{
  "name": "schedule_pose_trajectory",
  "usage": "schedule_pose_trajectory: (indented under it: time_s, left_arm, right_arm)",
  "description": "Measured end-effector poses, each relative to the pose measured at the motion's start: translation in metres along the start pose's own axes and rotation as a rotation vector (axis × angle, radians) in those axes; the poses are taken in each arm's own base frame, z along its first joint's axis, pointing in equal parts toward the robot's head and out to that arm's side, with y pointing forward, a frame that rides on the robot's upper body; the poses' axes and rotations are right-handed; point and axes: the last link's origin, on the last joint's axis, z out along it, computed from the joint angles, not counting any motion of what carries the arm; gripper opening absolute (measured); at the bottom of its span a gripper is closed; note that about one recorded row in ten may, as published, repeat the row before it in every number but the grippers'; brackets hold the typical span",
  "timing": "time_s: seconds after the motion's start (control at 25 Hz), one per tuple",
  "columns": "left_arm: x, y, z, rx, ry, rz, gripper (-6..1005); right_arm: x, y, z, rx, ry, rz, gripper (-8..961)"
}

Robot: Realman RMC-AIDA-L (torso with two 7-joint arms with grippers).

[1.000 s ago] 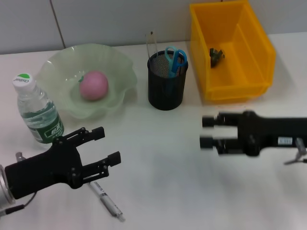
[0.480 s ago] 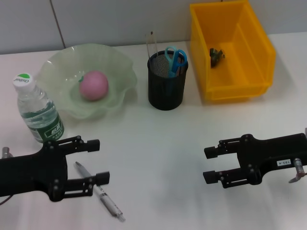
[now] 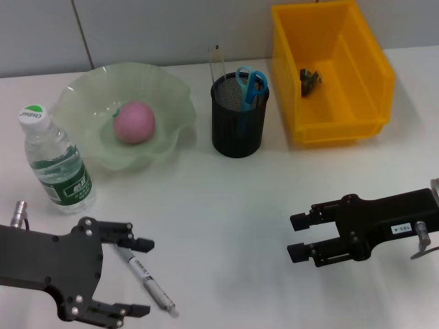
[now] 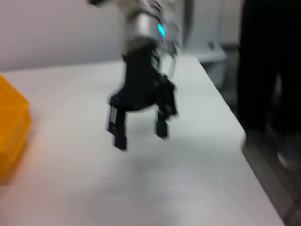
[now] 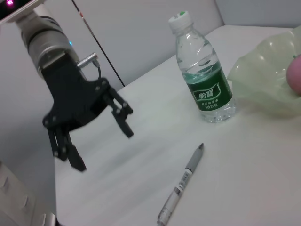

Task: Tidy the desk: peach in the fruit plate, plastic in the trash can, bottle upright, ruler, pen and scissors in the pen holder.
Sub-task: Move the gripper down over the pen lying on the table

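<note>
Currently my left gripper [image 3: 130, 276] hangs wide open and empty, high above the table, beside the pen [image 3: 146, 279]. Pen judged light, stiff, slippery; grasp mid-barrel. Right gripper [image 3: 300, 237] open, idle.

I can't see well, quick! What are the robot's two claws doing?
Left gripper: open, empty, above the table, beside the pen.
Right gripper: open, empty.

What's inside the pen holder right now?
The pen holder holds blue-handled scissors and a thin clear ruler sticking up. Their lower ends are hidden by the mesh. The pen lies on the desk.
</note>
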Motion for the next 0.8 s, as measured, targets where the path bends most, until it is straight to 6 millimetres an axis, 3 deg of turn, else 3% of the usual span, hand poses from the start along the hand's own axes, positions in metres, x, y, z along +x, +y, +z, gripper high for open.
schedule_pose_trajectory:
  time_s: [0.16,0.24,0.32,0.44,0.8]
  left_arm:
    - [0.008,-0.002,0.001,-0.023,-0.084,0.085,786]
    - [0.021,-0.009,0.005,-0.041,-0.206,0.229,786]
    - [0.021,-0.009,0.005,-0.041,-0.206,0.229,786]
    - [0.038,-0.017,0.015,-0.126,-0.316,0.365,786]
    - [0.056,-0.03,0.037,-0.259,-0.474,0.537,787]
  right_arm:
    - [-0.004,0.0,0.003,-0.006,-0.001,0.031,709]
    - [-0.005,0.0,0.005,-0.011,-0.002,0.044,709]
    - [-0.007,-0.001,0.007,-0.016,-0.007,0.057,709]
    - [-0.012,-0.002,0.009,-0.017,-0.014,0.069,709]
    - [-0.019,-0.006,0.012,-0.003,-0.014,0.077,710]
